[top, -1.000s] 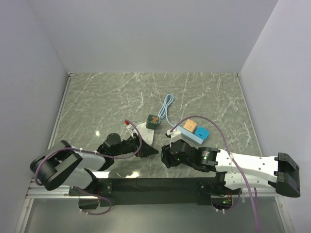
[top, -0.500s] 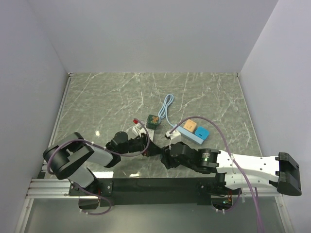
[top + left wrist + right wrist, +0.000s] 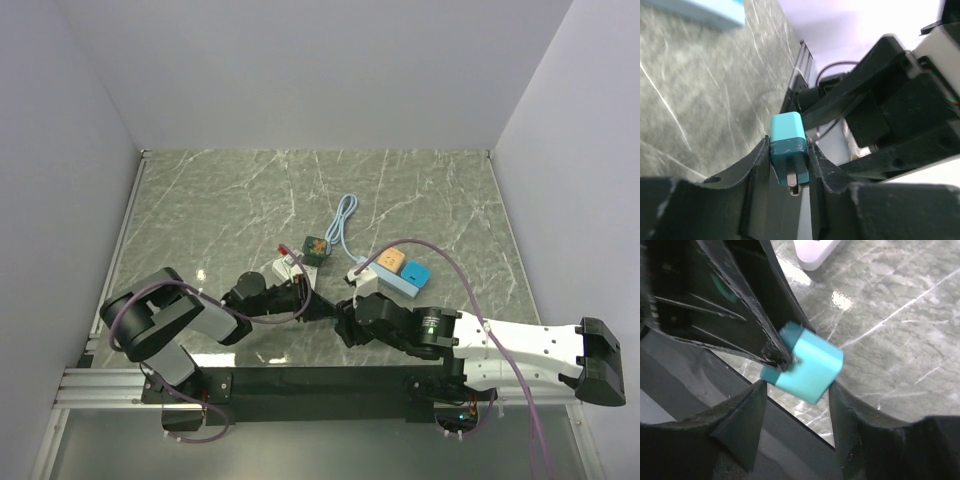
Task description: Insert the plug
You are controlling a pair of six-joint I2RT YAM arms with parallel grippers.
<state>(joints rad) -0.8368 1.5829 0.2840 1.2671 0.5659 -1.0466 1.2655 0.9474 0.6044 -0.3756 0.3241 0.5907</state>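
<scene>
Two robot arms meet head to head near the front edge of a grey-green marbled table, their black tips close together over the stone. The left pincer is clamped on a small teal plug, with a black finger pressed flat against each side of its body. The plug's metal prongs point back toward the left wrist camera between those fingers, and its plain end sticks out past the fingertips.

Seen from the other wrist, the plug hangs tilted in the air above the table, inside the gap of the right pincer, with the left pincer's narrow tips pinching its darker end. The right pincer's jaws stand partly apart on either side of the plug. The jaw on the right of that view looks to be against the plug's edge, but whether the pair is squeezing it cannot be told. From above, the plug is hidden between the two black heads.

Just beyond the arms lies a pale blue power strip carrying a tan block and a blue block. To its left sit a green cube and a white piece. A coiled light-blue cable lies farther back.
</scene>
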